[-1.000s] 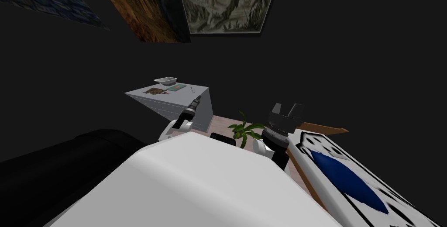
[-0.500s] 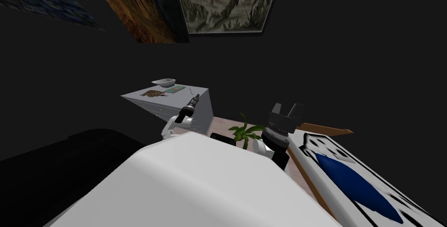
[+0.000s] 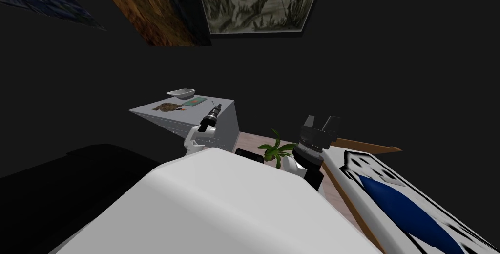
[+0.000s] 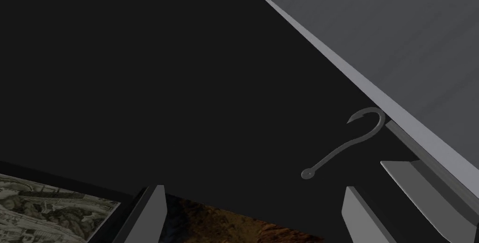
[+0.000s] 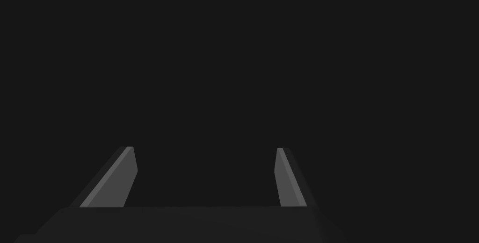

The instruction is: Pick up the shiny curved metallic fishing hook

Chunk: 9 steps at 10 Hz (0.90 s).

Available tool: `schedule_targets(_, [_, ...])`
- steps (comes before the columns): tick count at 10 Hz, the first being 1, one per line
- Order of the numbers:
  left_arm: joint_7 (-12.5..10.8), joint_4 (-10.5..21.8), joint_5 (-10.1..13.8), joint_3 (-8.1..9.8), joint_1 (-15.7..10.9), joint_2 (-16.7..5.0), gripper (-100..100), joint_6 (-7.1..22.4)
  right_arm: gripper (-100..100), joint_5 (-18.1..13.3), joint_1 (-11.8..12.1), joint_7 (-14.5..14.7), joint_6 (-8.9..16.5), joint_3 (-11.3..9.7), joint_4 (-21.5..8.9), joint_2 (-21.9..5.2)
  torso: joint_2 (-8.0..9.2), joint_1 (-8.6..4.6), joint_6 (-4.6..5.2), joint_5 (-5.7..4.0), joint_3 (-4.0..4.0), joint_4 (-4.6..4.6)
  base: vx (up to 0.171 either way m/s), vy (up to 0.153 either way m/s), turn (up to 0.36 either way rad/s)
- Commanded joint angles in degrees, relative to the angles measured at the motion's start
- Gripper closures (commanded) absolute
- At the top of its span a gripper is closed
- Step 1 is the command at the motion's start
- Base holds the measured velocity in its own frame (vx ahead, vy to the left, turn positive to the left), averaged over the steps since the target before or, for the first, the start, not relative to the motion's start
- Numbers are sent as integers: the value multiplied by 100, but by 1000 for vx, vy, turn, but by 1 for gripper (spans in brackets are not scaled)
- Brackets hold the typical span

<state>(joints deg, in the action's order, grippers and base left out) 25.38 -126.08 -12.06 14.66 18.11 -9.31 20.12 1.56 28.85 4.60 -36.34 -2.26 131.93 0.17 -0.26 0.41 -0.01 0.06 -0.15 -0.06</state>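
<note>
Thin dull-grey hook point(image 4: 340, 151), question-mark curved, barbed

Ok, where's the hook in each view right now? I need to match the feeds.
Head view: hook on the right end of the cabinet top, just past the left gripper.
Left wrist view: hook just beyond the open fingers, off to one side, beside a pale grey edge.
Right wrist view: right gripper open, facing dark wall.
Shared landmark: the grey picture, also behind the left fingers.
</note>
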Motion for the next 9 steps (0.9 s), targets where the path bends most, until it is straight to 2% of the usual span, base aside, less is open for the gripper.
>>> schedule_targets(1, [48,99,-110,143,-204,-8,-100,252,0,0,0,0,0,0,0,0,0,0,0,0,0,0,65,78,-15])
schedule_targets(6, [188,372,-447,476,-739,-49,-100,872,0,0,0,0,0,0,0,0,-4,5,0,2,-3,-1,76,97,-17])
schedule_targets(7, [169,320,-381,437,-698,-69,-100,819,0,0,0,0,0,0,0,0,-5,4,0,1,-3,-1,34,42,-10])
schedule_targets(8, [173,330,-384,448,-714,-79,0,856,0,0,0,0,0,0,0,0,8,-14,-1,-1,3,0,7,9,0])
schedule_targets(9, [173,329,-384,447,-712,-78,-100,853,0,0,-1,0,0,-1,0,1,18,-27,-1,-5,10,3,0,0,0])
